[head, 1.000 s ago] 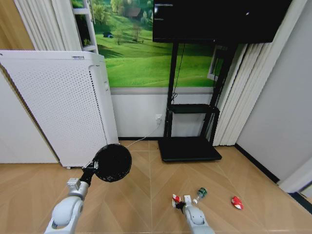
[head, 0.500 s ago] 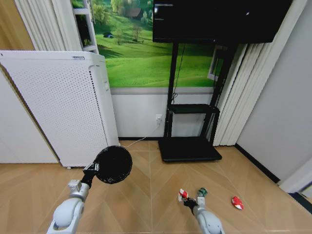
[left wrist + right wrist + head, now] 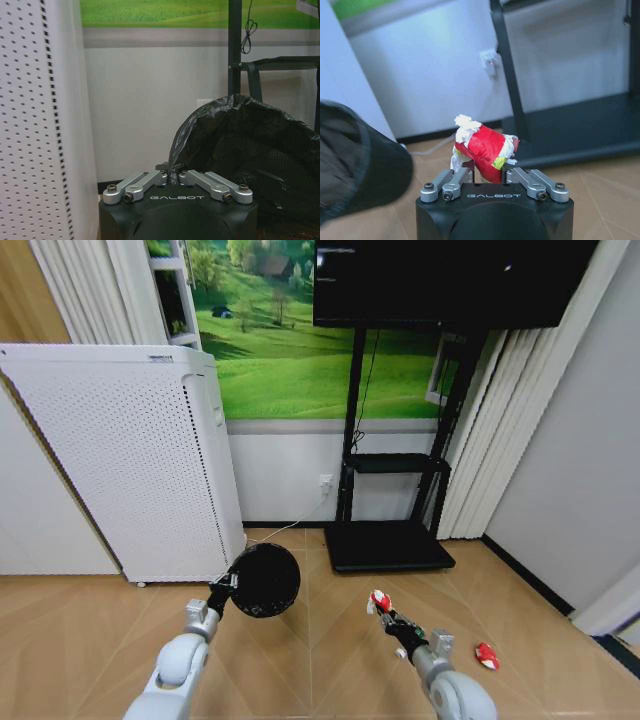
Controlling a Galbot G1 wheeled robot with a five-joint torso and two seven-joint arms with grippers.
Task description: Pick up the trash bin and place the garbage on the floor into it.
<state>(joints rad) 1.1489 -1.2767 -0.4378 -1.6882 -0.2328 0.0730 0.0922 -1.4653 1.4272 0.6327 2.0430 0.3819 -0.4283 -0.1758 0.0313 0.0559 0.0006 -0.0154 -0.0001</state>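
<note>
The trash bin is a black round bin lined with a black bag, held in the air over the floor with its mouth turned toward me. My left gripper is shut on its rim; the bag-lined bin hangs just beyond the fingers. My right gripper is shut on a red-and-white crumpled wrapper, raised off the floor to the right of the bin. In the right wrist view the wrapper sits between the fingers, with the bin close beside it. A red scrap lies on the floor at the right.
A tall white perforated appliance stands against the wall at the left. A black TV stand with a flat base stands at the back centre, and curtains hang to its right. A white cable runs along the floor by the wall.
My right gripper has lifted the wrapper off the floor and carried it straight up. My left arm has moved the bin to the right, toward the wrapper.
</note>
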